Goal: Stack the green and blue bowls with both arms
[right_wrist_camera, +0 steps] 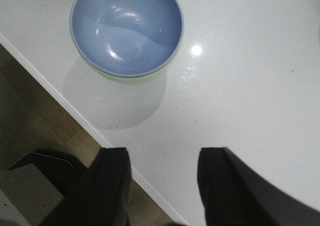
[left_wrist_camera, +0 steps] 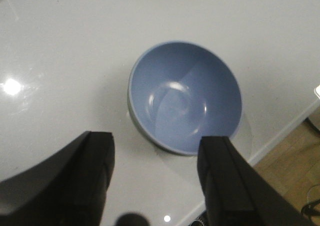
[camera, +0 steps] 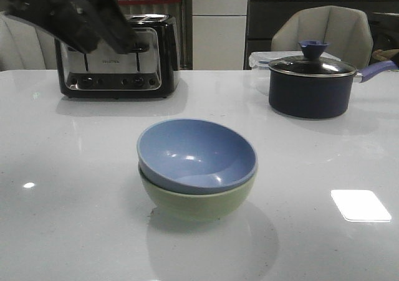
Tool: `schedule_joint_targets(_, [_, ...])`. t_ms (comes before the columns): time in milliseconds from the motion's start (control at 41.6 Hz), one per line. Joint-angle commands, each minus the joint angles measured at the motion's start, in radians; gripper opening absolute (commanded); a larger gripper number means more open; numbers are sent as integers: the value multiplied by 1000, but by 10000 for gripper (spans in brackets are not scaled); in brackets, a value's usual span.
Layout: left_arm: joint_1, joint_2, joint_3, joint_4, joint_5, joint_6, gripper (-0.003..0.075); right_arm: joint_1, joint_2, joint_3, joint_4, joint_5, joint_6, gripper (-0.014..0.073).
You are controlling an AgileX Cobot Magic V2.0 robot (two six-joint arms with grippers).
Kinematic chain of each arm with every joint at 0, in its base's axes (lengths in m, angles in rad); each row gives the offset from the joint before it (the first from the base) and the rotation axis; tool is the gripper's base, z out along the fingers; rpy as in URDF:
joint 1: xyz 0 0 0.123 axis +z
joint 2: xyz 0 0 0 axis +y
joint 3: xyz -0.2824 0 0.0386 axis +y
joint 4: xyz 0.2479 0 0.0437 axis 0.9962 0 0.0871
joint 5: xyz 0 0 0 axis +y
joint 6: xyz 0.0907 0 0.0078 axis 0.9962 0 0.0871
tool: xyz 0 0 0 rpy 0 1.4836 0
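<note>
The greyish blue bowl (camera: 196,153) sits nested inside the pale green bowl (camera: 199,201) at the middle of the white table, slightly tilted. My left arm (camera: 68,13) hangs blurred high at the far left, in front of the toaster. In the left wrist view my left gripper (left_wrist_camera: 157,141) is open and empty, well above the table, with the blue bowl (left_wrist_camera: 185,95) beyond its fingertips. My right gripper (right_wrist_camera: 162,153) is open and empty above the table's near edge, apart from the blue bowl (right_wrist_camera: 127,28); a sliver of green bowl (right_wrist_camera: 131,77) shows under it. The right gripper is out of the front view.
A black-and-chrome toaster (camera: 118,60) stands at the back left. A dark saucepan (camera: 310,85) with a blue knob stands at the back right, a clear container (camera: 258,60) behind it. A chair (camera: 324,32) is beyond the table. The table edge (right_wrist_camera: 75,113) borders wooden floor.
</note>
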Motion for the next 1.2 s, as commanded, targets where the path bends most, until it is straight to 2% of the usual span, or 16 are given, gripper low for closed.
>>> schedule_joint_targets(0, [-10, -136, 38, 49, 10, 5, 445, -1, -7, -28, 7, -55, -9, 434])
schedule_joint_targets(120, [-8, -242, 99, 146, 68, -40, 445, -1, -7, -28, 7, -66, -9, 434])
schedule_joint_targets(313, [-8, -356, 156, 430, 70, -330, 445, -1, -7, -28, 7, -68, -9, 434])
schedule_joint_targets(409, [-8, -386, 161, 433, 58, -354, 445, -5, -7, -28, -4, -62, -7, 434])
schedule_joint_targets(529, [-8, -394, 161, 429, 48, -354, 445, -50, -31, -28, -7, -40, 78, 434])
schedule_joint_targets(794, [-8, -395, 161, 429, 44, -354, 435, -93, -119, -7, -5, -31, 82, 431])
schedule_joint_targets(890, [-8, -395, 161, 429, 44, -354, 365, -93, -119, -6, -5, -15, 82, 362])
schedule_joint_targets(1131, [-8, -395, 161, 429, 36, -354, 119, -93, -119, -6, -5, 12, 82, 52])
schedule_joint_targets(1179, [-8, -395, 161, 429, 36, -354, 90, -93, -119, -6, -5, 12, 82, 58])
